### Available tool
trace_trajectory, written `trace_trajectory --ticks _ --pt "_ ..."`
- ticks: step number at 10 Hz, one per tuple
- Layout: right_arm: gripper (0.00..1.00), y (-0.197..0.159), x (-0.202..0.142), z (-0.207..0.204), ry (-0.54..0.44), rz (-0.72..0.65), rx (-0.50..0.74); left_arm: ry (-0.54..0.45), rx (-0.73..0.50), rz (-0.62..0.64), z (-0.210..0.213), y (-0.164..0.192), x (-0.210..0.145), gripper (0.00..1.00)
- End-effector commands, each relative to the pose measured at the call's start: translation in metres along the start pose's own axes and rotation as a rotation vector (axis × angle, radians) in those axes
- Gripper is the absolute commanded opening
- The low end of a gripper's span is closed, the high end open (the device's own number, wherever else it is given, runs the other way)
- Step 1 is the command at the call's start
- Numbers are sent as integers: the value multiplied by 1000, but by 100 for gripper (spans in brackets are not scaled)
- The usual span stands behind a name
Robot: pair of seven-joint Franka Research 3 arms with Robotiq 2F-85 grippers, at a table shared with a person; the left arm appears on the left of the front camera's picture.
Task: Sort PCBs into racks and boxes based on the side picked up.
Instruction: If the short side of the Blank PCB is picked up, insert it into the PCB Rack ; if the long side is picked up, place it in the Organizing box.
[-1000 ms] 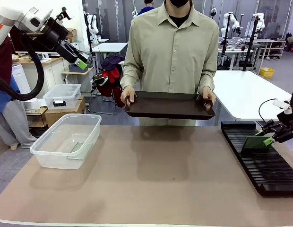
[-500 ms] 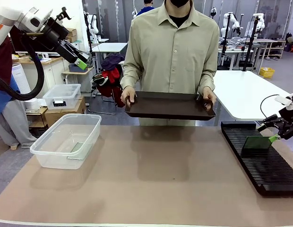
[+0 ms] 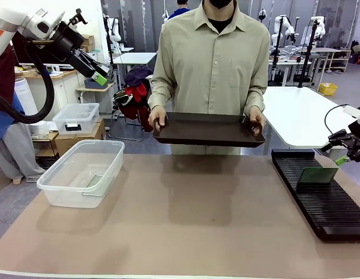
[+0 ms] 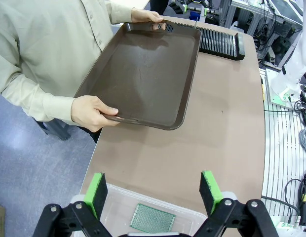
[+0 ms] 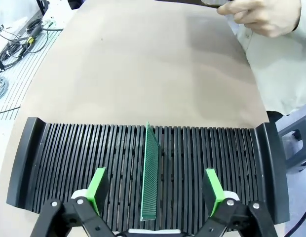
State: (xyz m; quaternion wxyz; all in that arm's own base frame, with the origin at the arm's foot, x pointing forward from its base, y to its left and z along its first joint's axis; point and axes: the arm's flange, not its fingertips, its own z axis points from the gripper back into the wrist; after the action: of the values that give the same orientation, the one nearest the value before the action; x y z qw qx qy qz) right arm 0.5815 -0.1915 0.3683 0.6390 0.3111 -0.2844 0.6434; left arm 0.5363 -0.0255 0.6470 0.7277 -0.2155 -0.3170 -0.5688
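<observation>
The right hand (image 5: 155, 195) hangs with its green-padded fingers spread apart and empty, directly above the long black slotted rack (image 5: 64, 158). One thin green rectangular board (image 5: 150, 170) stands on edge in a slot between and below those fingers, touching neither. The left hand (image 4: 154, 190) is likewise spread wide and empty, above the clear plastic tub (image 4: 192, 217); the second green board (image 4: 153, 218) lies flat on the tub's floor beneath it. Beyond it, a person holds a dark brown tray (image 4: 143, 74) over the tabletop (image 4: 222, 123).
</observation>
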Motion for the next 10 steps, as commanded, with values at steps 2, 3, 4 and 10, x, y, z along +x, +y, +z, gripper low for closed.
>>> trace_trajectory --ticks 2,3,4,10 --pt "100 12 7 3 32 -16 -38 2 1 1 -1 -1 -1 100" --pt "100 13 10 4 38 -13 -44 2 1 1 -1 -1 -1 100" --pt "100 15 13 4 48 -16 -58 2 1 1 -1 -1 -1 100" --pt "100 6 7 8 15 4 -27 2 1 1 -1 -1 -1 100"
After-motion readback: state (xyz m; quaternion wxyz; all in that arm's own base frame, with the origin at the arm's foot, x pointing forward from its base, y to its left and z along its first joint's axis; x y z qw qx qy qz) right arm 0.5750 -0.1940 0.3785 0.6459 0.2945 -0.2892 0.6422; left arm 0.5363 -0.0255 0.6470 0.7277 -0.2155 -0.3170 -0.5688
